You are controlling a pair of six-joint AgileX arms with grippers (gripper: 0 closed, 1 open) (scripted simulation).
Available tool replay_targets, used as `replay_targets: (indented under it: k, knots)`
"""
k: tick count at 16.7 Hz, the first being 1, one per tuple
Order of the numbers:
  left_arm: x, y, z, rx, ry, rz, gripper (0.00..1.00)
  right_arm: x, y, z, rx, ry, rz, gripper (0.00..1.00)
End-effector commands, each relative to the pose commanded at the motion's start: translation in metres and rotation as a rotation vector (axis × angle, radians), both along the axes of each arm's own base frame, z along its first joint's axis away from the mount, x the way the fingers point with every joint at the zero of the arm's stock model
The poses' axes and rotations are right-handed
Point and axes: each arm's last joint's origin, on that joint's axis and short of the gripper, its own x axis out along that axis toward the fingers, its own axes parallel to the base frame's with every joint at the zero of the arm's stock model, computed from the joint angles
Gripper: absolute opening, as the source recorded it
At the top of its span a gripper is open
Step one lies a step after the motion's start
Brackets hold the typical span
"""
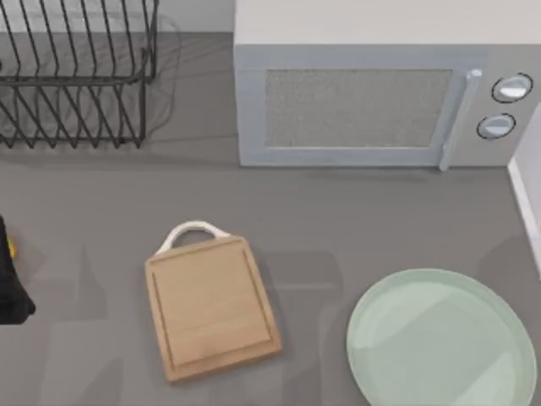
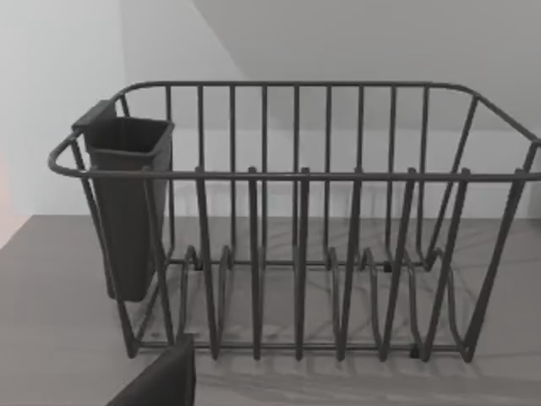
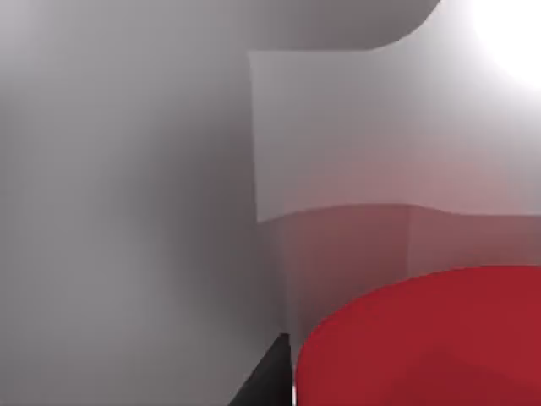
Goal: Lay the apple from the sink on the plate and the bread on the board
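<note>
Red filled your right wrist view: the apple (image 3: 423, 338) sat close before the right gripper, whose state you could not tell. Your board (image 1: 211, 306) and plate (image 1: 444, 338) lay bare on the bench (image 1: 355, 220); the left arm (image 1: 10, 279) was parked at the left edge.

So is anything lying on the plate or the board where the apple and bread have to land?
Nothing visible does. The plate and the board both lie bare in the top view. The apple sits close before the right wrist camera.

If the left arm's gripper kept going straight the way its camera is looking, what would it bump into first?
Most likely the dark wire dish rack standing straight ahead of it on the grey counter, probably its near front bars. How far off the rack stands is hard to judge.
</note>
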Motion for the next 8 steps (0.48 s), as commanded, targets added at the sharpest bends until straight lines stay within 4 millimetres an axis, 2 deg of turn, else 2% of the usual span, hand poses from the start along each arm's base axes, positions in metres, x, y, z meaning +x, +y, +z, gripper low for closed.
replay_targets:
  k: [2,8]
  knots:
    - [0.000,0.000,0.000,0.000,0.000,0.000,1.00,0.002,-0.001,0.017,-0.001,-0.003,0.000,0.00]
    - [0.000,0.000,0.000,0.000,0.000,0.000,1.00,-0.001,0.000,0.089,0.002,0.008,0.000,0.00]
